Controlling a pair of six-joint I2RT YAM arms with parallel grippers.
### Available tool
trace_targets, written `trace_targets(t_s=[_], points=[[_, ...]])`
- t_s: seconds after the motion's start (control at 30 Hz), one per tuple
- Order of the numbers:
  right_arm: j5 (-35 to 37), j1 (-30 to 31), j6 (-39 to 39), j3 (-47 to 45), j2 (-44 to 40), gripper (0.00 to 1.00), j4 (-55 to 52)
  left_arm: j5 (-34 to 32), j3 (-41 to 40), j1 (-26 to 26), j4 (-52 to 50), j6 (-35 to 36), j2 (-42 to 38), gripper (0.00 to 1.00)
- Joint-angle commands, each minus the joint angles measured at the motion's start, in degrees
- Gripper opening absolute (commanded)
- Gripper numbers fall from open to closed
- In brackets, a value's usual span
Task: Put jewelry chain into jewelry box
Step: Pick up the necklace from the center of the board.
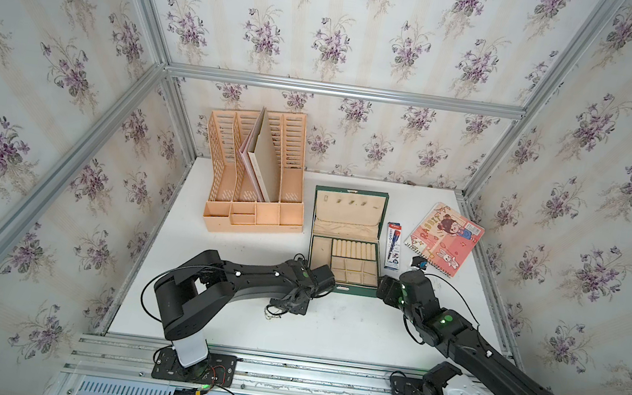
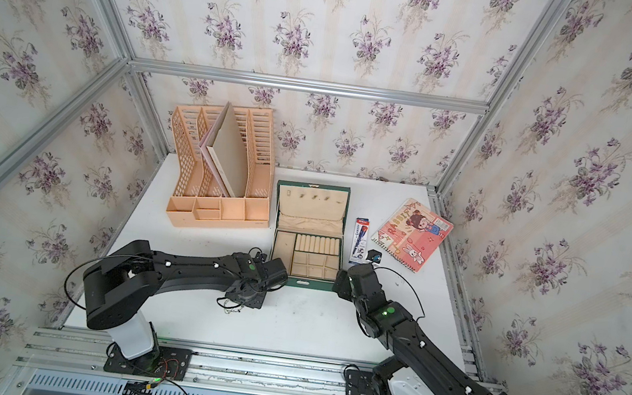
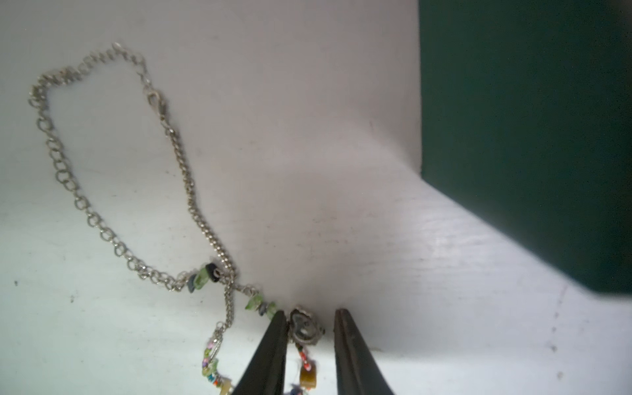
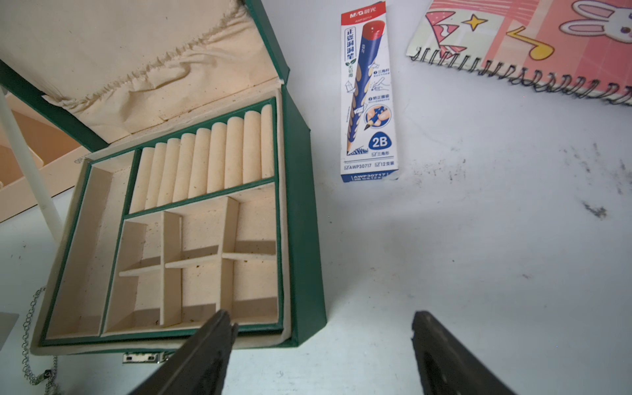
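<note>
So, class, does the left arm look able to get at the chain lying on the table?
Probably yes. The left gripper is down at the chain on the table, jaws apart around part of it. Nothing covers the chain, and the box stands beside it, not over it.

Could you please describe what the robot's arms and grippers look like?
Both the left arm and right arm are black with a white segment above the base, small white dots, green lights near the wrists and loose black cables. The left gripper and right gripper have slim, dark, tapering fingers.
</note>
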Motion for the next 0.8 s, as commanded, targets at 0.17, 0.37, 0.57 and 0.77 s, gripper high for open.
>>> trace_targets(t_s=[0.17,0.37,0.57,0.77], points=[[0.7,0.0,0.5,0.1,-0.7,0.86,-0.8,-1.6,-0.7,0.1,-1.2,-0.1,-0.3,0.18],[0.7,0.0,0.8,0.2,-1.1,0.86,-1.2,-2.0,-1.0,0.1,-1.6,-0.2,-1.4,0.12],[0.9,0.0,0.8,0.3,-1.6,0.86,-1.6,-2.7,-0.9,0.1,-2.4,0.1,-3.3,0.04],[1.0,0.0,0.7,0.4,-1.9,0.86,-2.0,-3.4,-1.0,0.0,-3.1,0.2,-4.7,0.0]])
